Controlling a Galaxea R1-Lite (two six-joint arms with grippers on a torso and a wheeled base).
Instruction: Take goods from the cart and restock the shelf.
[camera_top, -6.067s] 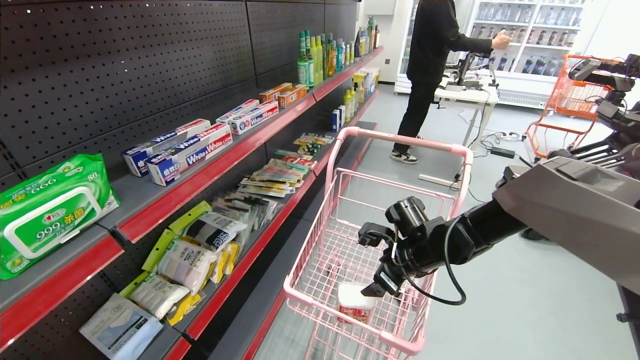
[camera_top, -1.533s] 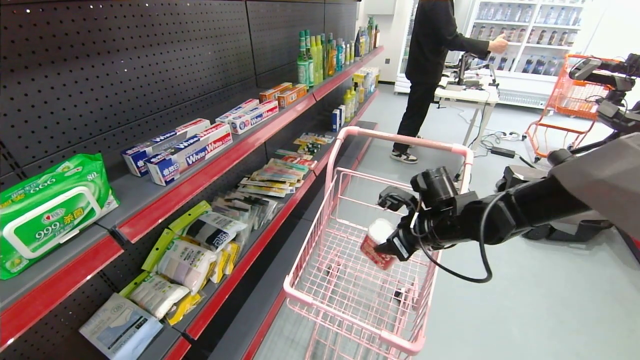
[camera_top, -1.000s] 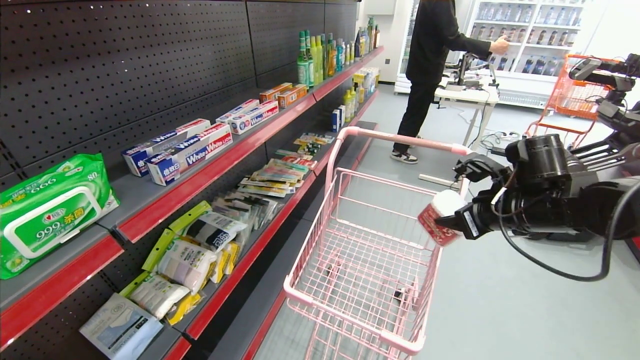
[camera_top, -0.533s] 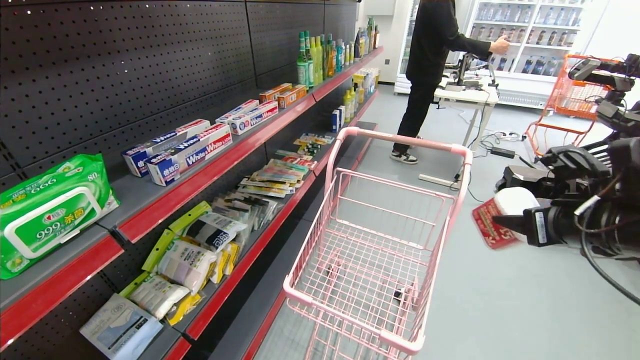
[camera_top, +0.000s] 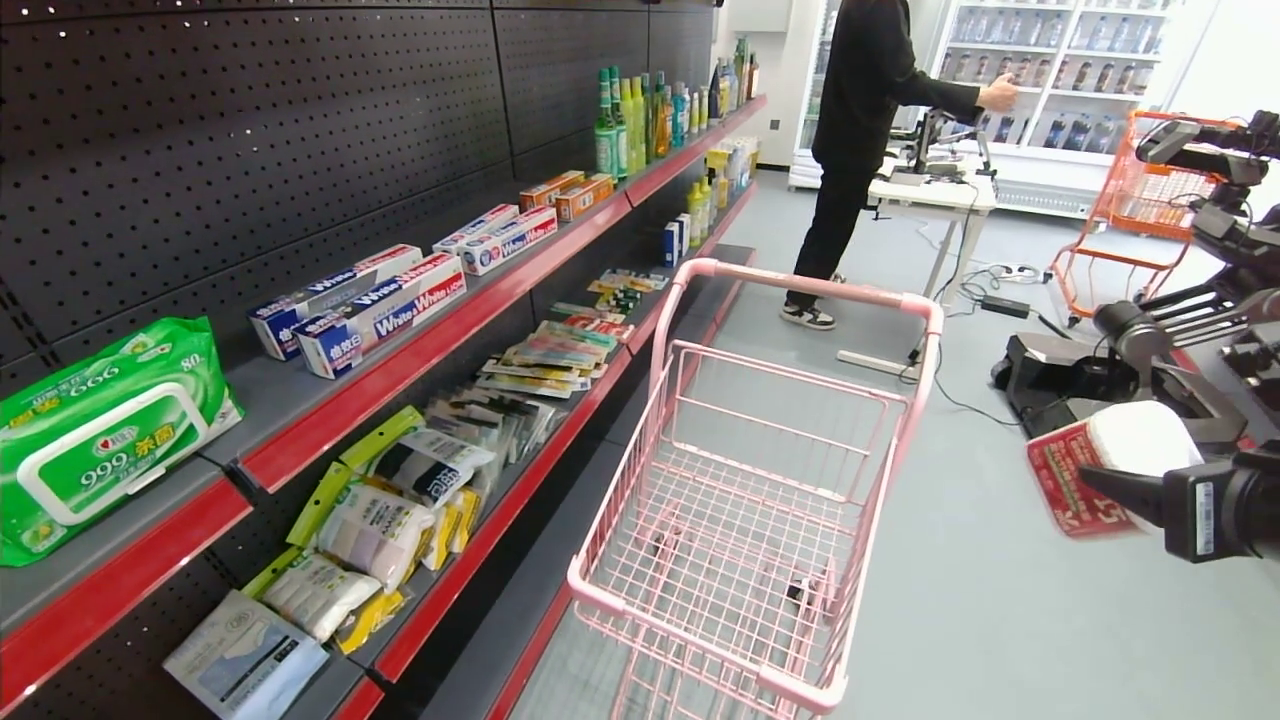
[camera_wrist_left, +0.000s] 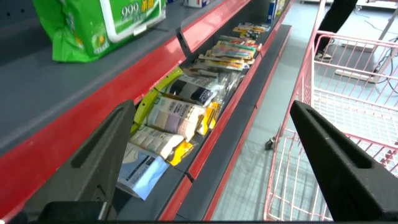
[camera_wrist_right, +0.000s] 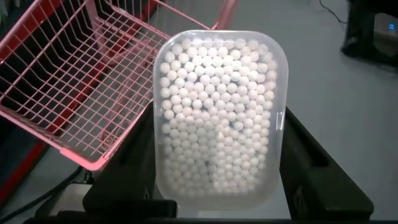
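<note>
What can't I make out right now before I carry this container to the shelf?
- Label on the container: head view, too small and tilted to read.
- Cart below its basket: head view, cut off by the bottom edge.
- Flat packets on the lower shelf: head view, too small to identify.

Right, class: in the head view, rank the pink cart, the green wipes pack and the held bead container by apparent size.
Largest: pink cart.
Then: green wipes pack.
Smallest: bead container, even though it is near the camera.
</note>
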